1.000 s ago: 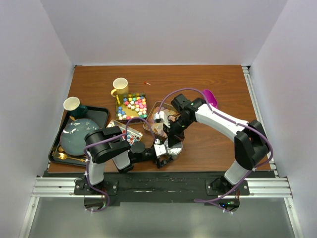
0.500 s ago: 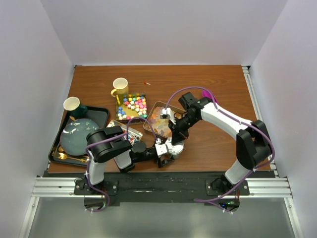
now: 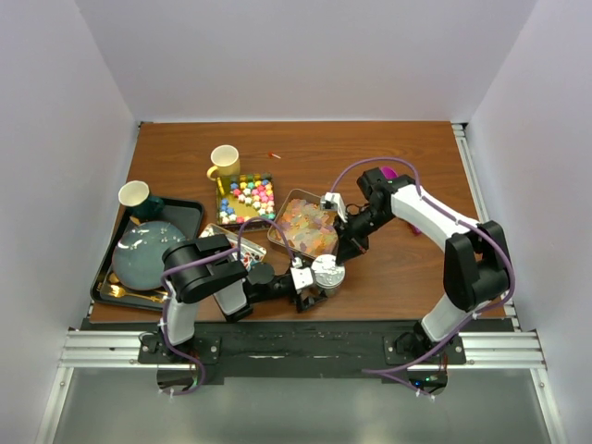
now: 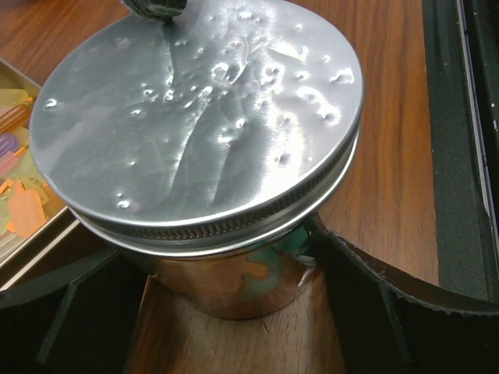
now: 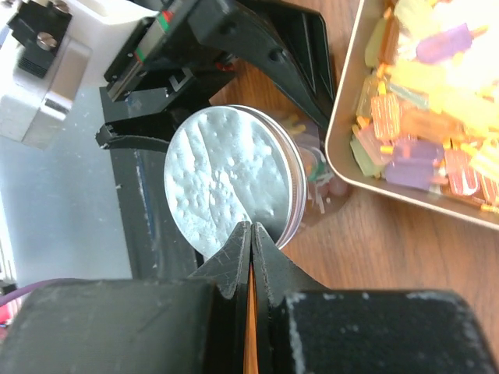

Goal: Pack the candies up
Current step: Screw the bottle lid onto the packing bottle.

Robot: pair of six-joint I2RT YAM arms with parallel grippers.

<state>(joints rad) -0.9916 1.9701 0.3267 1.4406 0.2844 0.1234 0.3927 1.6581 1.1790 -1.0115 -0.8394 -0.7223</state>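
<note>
A glass jar with a silver screw lid [image 3: 326,273] stands near the table's front edge, with candies inside the glass [image 4: 257,276]. My left gripper [image 3: 310,282] is wide open around the jar, its fingers [image 4: 374,296] pressed to both sides below the lid [image 4: 203,117]. My right gripper [image 3: 350,246] is shut and empty, just right of and above the lid [image 5: 230,179]; its fingertips [image 5: 251,234] are closed together. Pale orange-pink translucent pieces fill a metal tray [image 3: 305,228] [image 5: 421,101]. Multicoloured stars fill another tray [image 3: 250,196]. The wrapped candies' tray [image 3: 231,242] is mostly hidden by my left arm.
A yellow mug [image 3: 223,162] stands behind the star tray. A black tray [image 3: 190,215] at the left holds a blue plate [image 3: 141,254], a green cup [image 3: 134,194] and gold cutlery. The purple scoop [image 3: 413,222] lies under my right arm. A small red bit [image 3: 275,154] lies at the back.
My right gripper has pulled back from on top of the jar, to the right. The silver lid now shows fully on the jar. The left arm has not moved.
</note>
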